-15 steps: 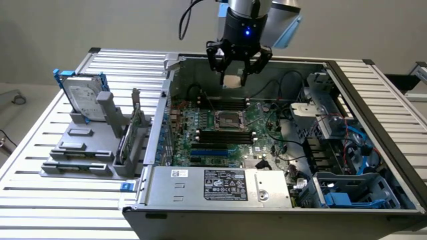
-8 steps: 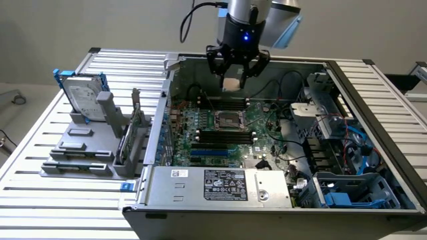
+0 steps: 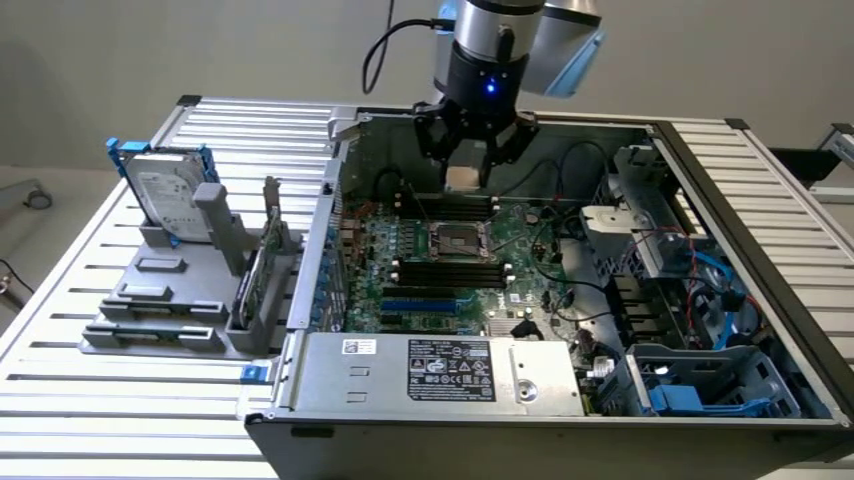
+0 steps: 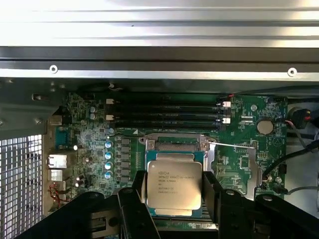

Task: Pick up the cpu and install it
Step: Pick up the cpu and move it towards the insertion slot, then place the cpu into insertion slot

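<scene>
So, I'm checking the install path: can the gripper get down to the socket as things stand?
Probably yes. The gripper, holding the cpu, hangs above the socket, and nothing shows between them. The memory slots lie beside the socket, not in the way.

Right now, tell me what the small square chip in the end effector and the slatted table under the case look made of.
Small flat square silvery-grey cpu, clamped in the black end effector: top looks like metal, matte and lightly reflective, with printed lettering. Slatted silver table: probably aluminium, going by its pale satin sheen and straight extruded-looking ribs.
</scene>
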You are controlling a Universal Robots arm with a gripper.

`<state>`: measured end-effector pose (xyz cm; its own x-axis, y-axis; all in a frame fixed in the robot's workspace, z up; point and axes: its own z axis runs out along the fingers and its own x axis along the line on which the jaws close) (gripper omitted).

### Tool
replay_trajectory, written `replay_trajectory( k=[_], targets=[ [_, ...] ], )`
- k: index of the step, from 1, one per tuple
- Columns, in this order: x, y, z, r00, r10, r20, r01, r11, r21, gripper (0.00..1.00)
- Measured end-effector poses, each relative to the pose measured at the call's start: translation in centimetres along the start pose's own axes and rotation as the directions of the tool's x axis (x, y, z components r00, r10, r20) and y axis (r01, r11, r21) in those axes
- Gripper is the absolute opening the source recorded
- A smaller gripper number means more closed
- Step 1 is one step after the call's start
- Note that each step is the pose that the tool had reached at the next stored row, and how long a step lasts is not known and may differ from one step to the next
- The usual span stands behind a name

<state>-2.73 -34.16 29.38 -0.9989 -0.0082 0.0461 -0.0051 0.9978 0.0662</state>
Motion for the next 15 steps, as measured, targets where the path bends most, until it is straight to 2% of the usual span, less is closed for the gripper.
replay_trajectory(
  k=[4, 15],
  targets=[
    [-0.06, -0.04, 0.59, 1.0, 0.001, -0.0001, -0.001, 0.9999, 0.0157, 0.55],
    [-0.09, -0.04, 0.66, 1.0, 0.001, -0.0004, -0.001, 0.9999, 0.0168, 0.55]
  ],
)
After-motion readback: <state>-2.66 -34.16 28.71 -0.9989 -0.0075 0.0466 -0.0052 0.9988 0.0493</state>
